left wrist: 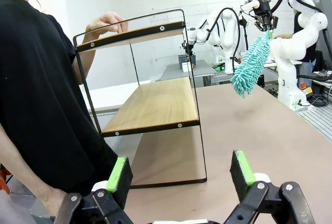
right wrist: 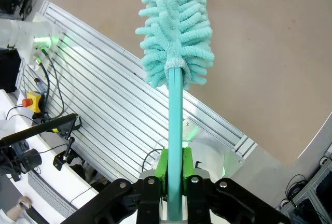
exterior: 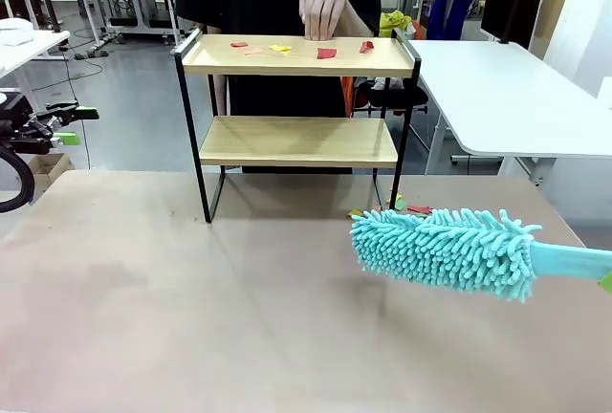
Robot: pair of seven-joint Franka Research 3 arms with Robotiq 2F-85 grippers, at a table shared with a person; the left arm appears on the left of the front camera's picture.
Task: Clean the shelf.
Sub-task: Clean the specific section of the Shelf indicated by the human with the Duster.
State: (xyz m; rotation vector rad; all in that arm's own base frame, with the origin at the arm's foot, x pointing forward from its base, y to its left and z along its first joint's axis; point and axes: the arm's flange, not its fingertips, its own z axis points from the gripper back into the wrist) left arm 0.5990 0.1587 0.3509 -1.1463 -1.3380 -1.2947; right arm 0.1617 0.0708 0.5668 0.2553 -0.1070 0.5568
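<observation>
At far left, the left gripper [exterior: 76,124] is hanging empty, fingers spread wide. The shelf [exterior: 296,141] is standing at the far middle of the desk [exterior: 172,317], a person's hand [exterior: 322,10] resting on its top board near coloured scraps [exterior: 326,53]. On the right, the right gripper [right wrist: 175,172] is pinching the handle of a teal duster [exterior: 445,249], holding it above the desk.

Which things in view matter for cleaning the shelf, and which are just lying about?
In the job:
shelf
coloured scraps on its top board
teal duster, held by the right pincer

Lying about:
loose scraps by the shelf's foot
white side table
left pincer, open
</observation>
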